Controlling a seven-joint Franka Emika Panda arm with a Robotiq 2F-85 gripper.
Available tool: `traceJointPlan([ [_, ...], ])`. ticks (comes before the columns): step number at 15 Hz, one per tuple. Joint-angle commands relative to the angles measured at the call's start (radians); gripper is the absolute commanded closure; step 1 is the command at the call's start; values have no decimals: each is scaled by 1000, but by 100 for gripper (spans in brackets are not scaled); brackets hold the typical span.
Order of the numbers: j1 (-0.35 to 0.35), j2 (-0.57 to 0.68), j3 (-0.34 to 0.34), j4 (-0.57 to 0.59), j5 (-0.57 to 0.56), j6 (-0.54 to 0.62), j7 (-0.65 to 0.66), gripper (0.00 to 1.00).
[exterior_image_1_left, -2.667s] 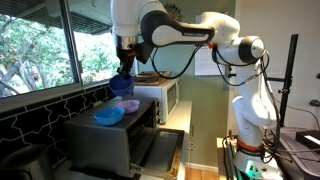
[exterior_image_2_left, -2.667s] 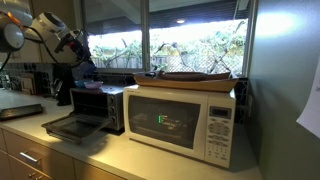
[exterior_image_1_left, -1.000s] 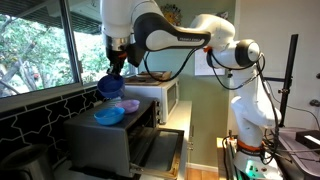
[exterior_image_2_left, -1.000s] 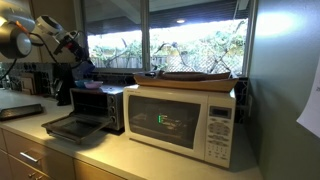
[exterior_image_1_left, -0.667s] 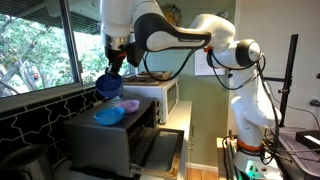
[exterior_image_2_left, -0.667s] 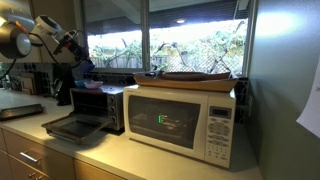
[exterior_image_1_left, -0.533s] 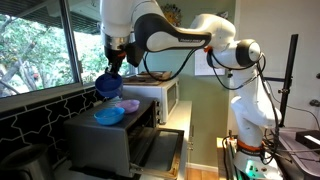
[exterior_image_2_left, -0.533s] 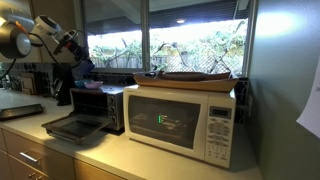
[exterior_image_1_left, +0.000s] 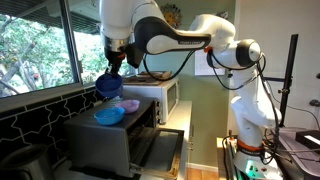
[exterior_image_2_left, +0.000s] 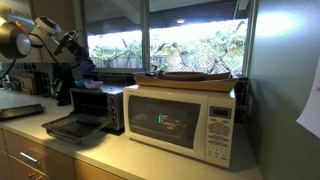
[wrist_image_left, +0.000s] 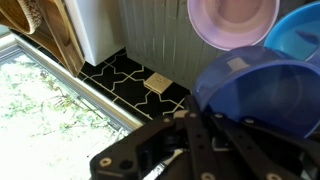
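In an exterior view my gripper (exterior_image_1_left: 113, 68) hangs above the toaster oven (exterior_image_1_left: 108, 143), shut on the rim of a dark blue bowl (exterior_image_1_left: 108, 86) that tilts below it. On the oven's top sit a light blue bowl (exterior_image_1_left: 109, 115) and a pink bowl (exterior_image_1_left: 129, 105). The wrist view shows the dark blue bowl (wrist_image_left: 262, 95) against my gripper (wrist_image_left: 195, 125), with the pink bowl (wrist_image_left: 232, 22) and the light blue bowl (wrist_image_left: 300, 35) beyond it. From the side, my gripper (exterior_image_2_left: 78, 55) and the held bowl (exterior_image_2_left: 84, 72) are over the toaster oven (exterior_image_2_left: 100, 105).
The oven's door (exterior_image_2_left: 68, 127) lies open over the counter. A white microwave (exterior_image_2_left: 185, 120) with a wooden tray (exterior_image_2_left: 195, 77) on top stands beside it. A window (exterior_image_1_left: 40, 45) and a black tiled backsplash (wrist_image_left: 130, 75) are close behind the bowls.
Over the earlier frames the gripper carried the dark blue bowl toward the window. In the last second nothing has visibly moved.
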Motion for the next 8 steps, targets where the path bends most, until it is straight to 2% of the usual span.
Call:
traceJointPlan([
  [1,4,-17,0,-37,-36,21,-15,99],
  [8,7,-18,0,-56,-63,31,-19,99],
])
